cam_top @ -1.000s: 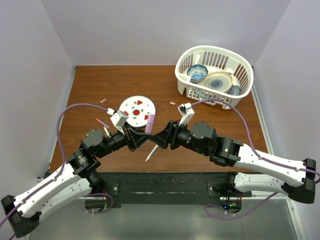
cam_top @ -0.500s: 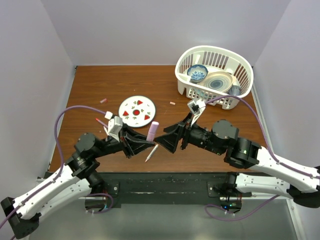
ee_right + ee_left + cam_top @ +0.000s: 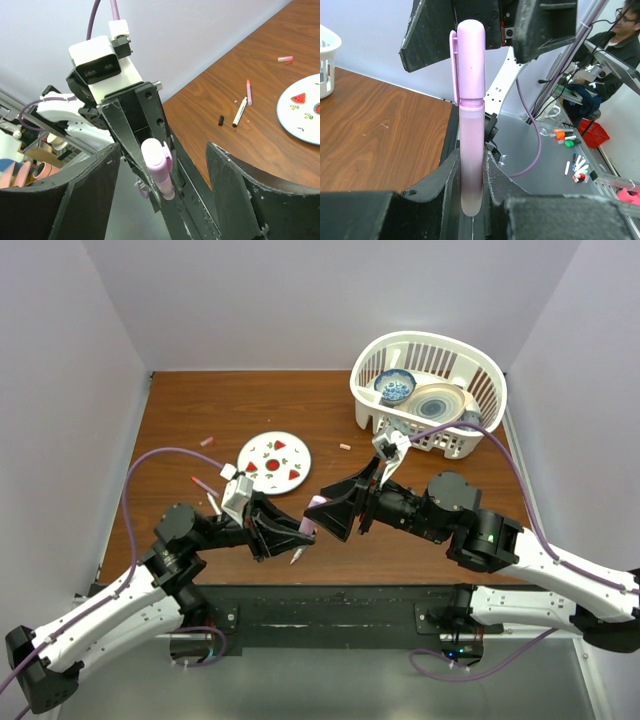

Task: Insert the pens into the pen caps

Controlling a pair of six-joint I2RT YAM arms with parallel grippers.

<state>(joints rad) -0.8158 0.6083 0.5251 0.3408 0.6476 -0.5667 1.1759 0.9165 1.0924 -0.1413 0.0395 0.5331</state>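
My left gripper [image 3: 471, 165] is shut on the thick pale pink pen [image 3: 471, 145], gripping its lower barrel. A pink clip cap [image 3: 471, 60] sits on the pen's far end. My right gripper [image 3: 164, 150] faces it, open, its wide black fingers [image 3: 90, 200] on either side of the capped end [image 3: 156, 157] without touching. From above, both grippers meet over the near middle of the table around the pen [image 3: 312, 514]. A thin red pen [image 3: 248, 91], a white pen [image 3: 239, 111], a dark cap [image 3: 221, 120] and a pink cap [image 3: 285, 59] lie on the wood.
A white plate [image 3: 262, 452] with watermelon print lies behind the grippers. A white basket [image 3: 480, 400] with bowls stands at the back right. Another pale pen [image 3: 298, 555] lies near the front edge, and a small cap [image 3: 345, 447] lies right of the plate.
My left gripper has carried the pink pen toward the near edge and tilted it lower. The right arm rose and its jaws opened wider.
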